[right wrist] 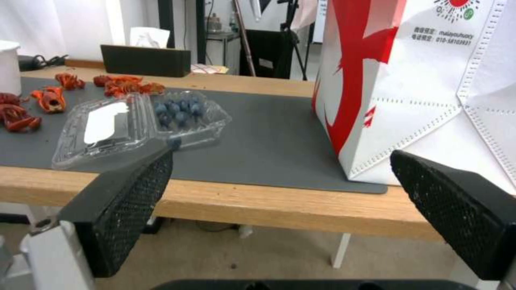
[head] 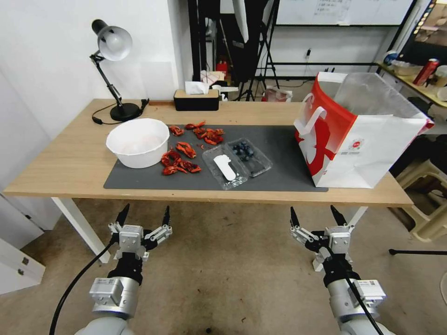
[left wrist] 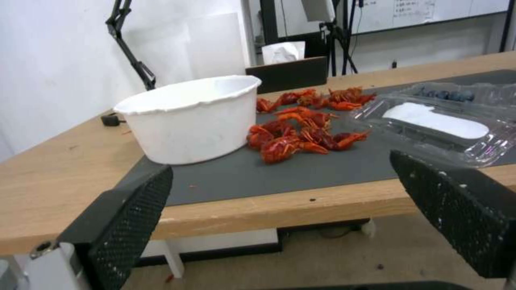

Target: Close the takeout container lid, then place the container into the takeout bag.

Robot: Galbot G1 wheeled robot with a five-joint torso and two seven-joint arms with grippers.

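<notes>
Clear plastic takeout container (head: 237,164) lying open and flat on dark grey mat (head: 279,149), blueberries in ribbed far half, white oblong sticker on lid (head: 225,167). Red crayfish (head: 186,151) and round white bowl (head: 138,142) beside. Stiff red-and-white paper takeout bag (head: 358,139) upright, well right. Left gripper (head: 143,217) and right gripper (head: 315,215) before table edge, textured black jaws spread.

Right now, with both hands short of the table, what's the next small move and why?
Probably bring the left hand forward and up toward the lid. The clamshell box lies flat open on the dark mat, the stickered lid half nearer the left hand, the berries in the far half. Both hands are open, empty, in front of the table edge; the right hand is in front of the bag.
</notes>
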